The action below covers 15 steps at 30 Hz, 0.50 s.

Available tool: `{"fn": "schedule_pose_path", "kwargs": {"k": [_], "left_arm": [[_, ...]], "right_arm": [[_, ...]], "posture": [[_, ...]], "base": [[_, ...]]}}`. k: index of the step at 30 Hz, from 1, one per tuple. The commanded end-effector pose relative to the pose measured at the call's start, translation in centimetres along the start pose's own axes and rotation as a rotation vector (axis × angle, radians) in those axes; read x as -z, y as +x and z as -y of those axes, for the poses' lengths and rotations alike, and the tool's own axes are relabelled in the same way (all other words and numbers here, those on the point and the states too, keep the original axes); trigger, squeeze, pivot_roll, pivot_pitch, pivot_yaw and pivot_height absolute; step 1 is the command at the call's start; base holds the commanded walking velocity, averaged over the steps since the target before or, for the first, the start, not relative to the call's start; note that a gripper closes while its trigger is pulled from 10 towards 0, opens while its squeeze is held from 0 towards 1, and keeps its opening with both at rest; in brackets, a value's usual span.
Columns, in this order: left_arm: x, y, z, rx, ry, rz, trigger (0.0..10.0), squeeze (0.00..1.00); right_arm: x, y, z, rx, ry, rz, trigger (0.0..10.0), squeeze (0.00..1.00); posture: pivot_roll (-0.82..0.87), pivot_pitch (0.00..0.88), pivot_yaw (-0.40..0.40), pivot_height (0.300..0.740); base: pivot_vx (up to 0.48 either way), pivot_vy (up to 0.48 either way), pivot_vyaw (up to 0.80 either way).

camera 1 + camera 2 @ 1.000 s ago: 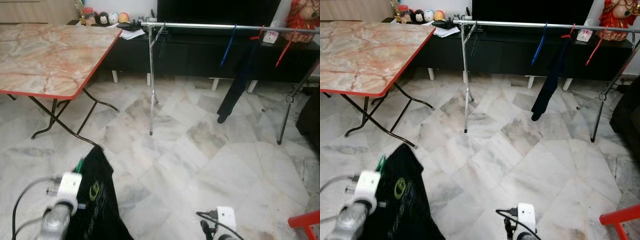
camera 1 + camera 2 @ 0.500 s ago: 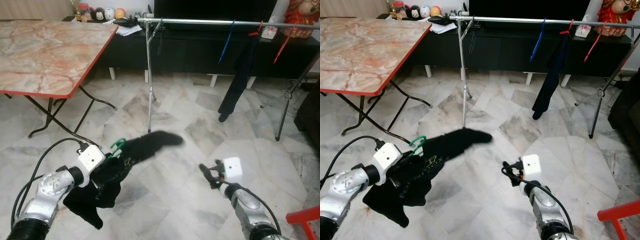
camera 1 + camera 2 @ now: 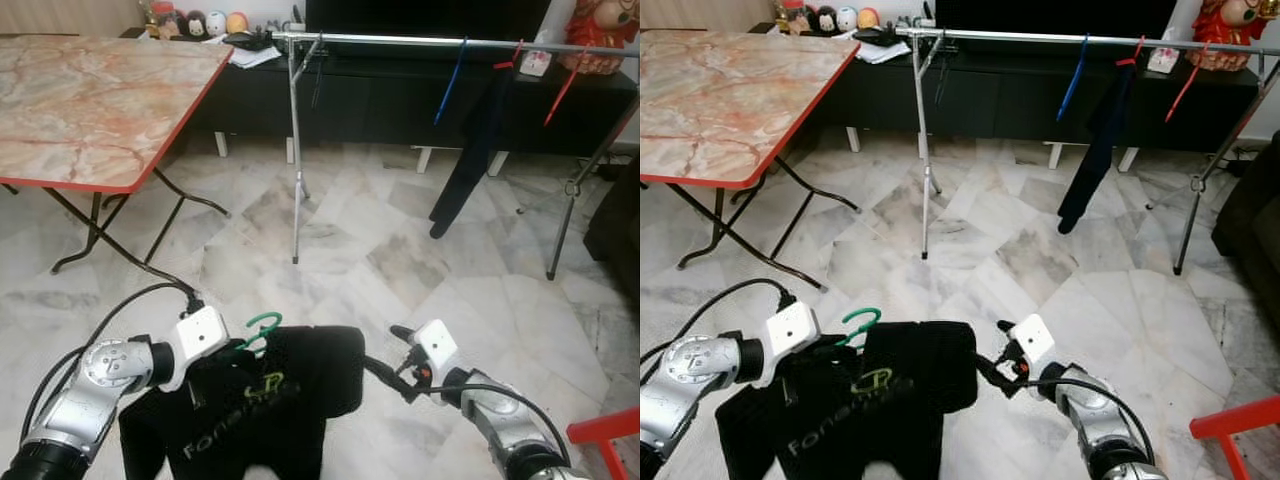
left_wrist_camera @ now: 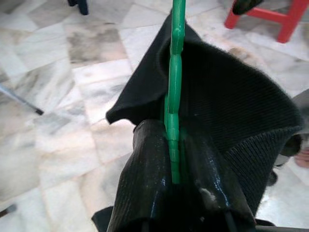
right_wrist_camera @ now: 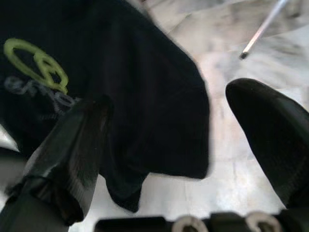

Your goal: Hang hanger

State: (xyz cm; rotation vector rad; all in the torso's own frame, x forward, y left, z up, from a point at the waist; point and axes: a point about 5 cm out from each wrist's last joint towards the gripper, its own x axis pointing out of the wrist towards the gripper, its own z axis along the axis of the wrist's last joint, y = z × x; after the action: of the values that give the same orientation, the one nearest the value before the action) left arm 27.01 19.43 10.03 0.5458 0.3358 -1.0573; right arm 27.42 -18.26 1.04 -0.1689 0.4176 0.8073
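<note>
At the lower left of the frame, the left claw [image 4: 174,159] is clamped on the green hanger [image 3: 262,330], which carries a black shirt [image 3: 250,410]. The right claw [image 3: 392,352], spread wide and empty, sits just beside the shirt's edge. The thin hanger could twist between the fingers, or the loose shirt could slide off when raised. The steel clothes rail [image 3: 400,40] stands well apart across the marble floor [image 3: 400,260], upper centre; a marble-look tabletop [image 3: 90,100] fills the upper left.
</note>
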Motion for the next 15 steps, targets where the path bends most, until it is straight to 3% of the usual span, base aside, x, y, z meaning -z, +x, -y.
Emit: {"fn": "schedule_pose_path", "kwargs": {"k": [1,10,11,13,14,15], "left_arm": [[-1.02,-0.06,0.0,0.039,0.034,0.005,10.0,0.0],[-1.59,0.25,0.5,0.068,0.034,0.008,10.0,0.0],[-1.74,0.37,0.67,0.076,0.037,0.012,10.0,0.0],[-1.84,0.39,0.73,0.078,0.036,0.013,10.0,0.0],[-1.91,0.4,0.75,0.079,0.036,0.013,10.0,0.0],[-1.91,0.4,0.75,0.079,0.036,0.013,10.0,0.0]], "right_arm": [[-0.34,-0.53,0.35,-0.049,-0.057,-0.011,10.0,1.0],[-0.74,-1.06,0.89,-0.099,-0.134,-0.046,10.0,1.0],[-0.76,-1.1,0.88,-0.108,-0.149,-0.052,10.0,0.0],[-0.75,-1.12,0.82,-0.122,-0.148,-0.052,10.0,0.0],[-0.74,-1.14,0.79,-0.131,-0.147,-0.052,3.4,0.0],[-0.74,-1.14,0.79,-0.131,-0.147,-0.052,3.4,0.0]], "posture": [[0.01,0.033,-0.086,0.74],[0.0,0.033,-0.105,0.74],[0.0,0.033,-0.11,0.74],[0.0,0.033,-0.11,0.74],[0.0,0.033,-0.11,0.74],[0.0,0.033,-0.11,0.74]], "base": [[0.0,0.0,0.0],[0.0,0.0,0.0],[0.0,0.0,0.0],[0.0,0.0,0.0],[0.0,0.0,0.0],[0.0,0.0,0.0]]}}
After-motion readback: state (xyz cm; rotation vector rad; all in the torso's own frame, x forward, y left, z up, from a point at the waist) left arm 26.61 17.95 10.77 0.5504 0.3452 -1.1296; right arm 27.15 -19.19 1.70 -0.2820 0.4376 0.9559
